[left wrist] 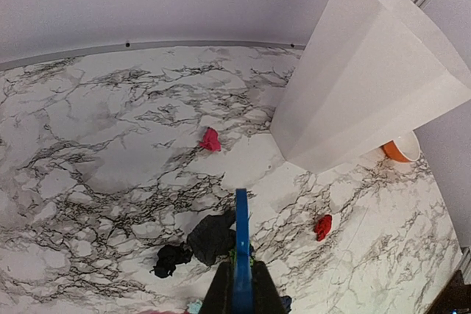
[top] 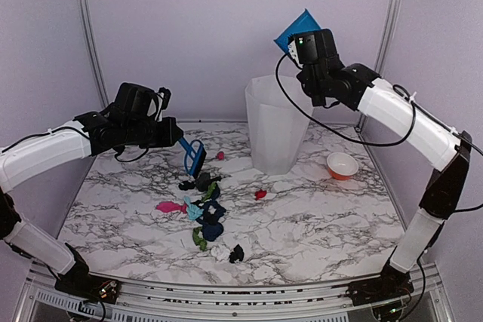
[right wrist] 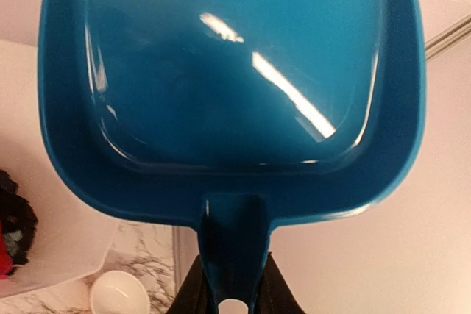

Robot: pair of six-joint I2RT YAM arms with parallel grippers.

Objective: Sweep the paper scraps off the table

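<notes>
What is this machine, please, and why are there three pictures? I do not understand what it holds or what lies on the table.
These are two robot arms bolted at the near edge of a marble-patterned table. The wide picture comes from a fixed camera above and behind them. The other two come from small cameras on each wrist.

The left claw is shut on a small blue brush, seen edge-on in its wrist view. The right claw holds a blue dustpan by its handle, raised above a tall white bin. The pan looks empty.

On the table lie the paper scraps, black, blue, green, pink and red, mostly in one loose group, and a small orange bowl beside the bin.
</notes>
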